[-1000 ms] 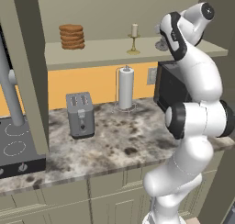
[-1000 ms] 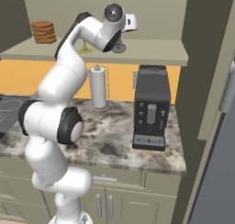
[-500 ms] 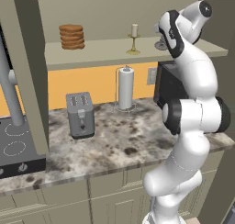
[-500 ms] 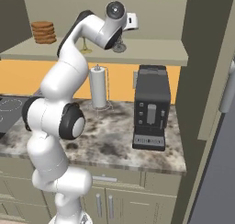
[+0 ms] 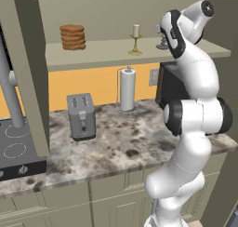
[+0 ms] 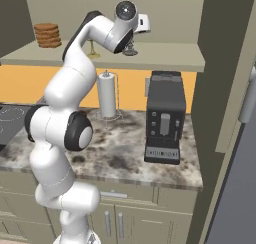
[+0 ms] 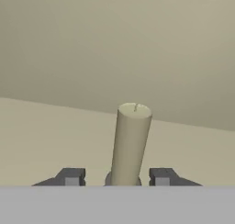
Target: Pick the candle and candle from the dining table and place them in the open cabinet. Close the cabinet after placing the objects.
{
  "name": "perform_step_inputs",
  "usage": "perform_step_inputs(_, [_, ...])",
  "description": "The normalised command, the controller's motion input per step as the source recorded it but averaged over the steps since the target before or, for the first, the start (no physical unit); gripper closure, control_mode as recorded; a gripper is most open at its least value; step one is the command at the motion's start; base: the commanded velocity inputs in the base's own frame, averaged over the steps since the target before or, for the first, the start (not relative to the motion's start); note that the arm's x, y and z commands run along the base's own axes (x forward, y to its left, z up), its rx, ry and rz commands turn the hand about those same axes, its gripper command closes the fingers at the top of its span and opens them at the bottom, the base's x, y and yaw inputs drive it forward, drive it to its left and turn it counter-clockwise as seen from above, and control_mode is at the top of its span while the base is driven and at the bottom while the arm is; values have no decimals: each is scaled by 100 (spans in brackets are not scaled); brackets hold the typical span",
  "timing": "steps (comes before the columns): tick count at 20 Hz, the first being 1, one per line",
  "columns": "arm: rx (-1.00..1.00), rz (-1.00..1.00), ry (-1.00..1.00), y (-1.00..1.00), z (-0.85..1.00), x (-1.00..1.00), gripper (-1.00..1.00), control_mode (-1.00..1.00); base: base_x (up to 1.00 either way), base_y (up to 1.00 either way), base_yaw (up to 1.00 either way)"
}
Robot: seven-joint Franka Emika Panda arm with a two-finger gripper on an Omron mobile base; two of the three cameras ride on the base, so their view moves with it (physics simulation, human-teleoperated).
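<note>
The greyish candle stands upright on the shelf of the open cabinet, on its silver-grey holder. My gripper is open around it, with a gap between the candle and each fingertip. In the left base view my arm covers most of this candle. The cream candle on its brass holder stands on the same shelf, a little to the left, apart from the gripper. From the right base view its brass holder peeks out behind my arm. The dining table is out of view.
A stack of brown discs sits at the shelf's left. Below, on the stone counter, are a toaster, a paper-towel roll, a black coffee machine and a cooktop. Open cabinet doors flank the shelf.
The jaws have gone from shut on the greyish candle to open, letting it go on the shelf. The arm has hardly moved.
</note>
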Motion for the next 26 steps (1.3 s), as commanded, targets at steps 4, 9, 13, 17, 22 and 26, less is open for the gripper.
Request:
perform_step_inputs(4, [0,0,-1,0,0,17,-100,-100,0,0,0])
perform_step_inputs(9, [0,0,-10,-11,2,4,-100,-100,0,0,0])
perform_step_inputs(13, [0,0,-18,-28,11,-17,-100,-100,0,0,0])
perform_step_inputs(17, [0,0,-15,-12,6,-57,-100,-100,0,0,0])
perform_step_inputs(22, [0,0,-3,0,0,-90,-100,-100,0,0,0])
perform_step_inputs(26, [0,0,2,0,0,-97,-100,-100,0,0,0])
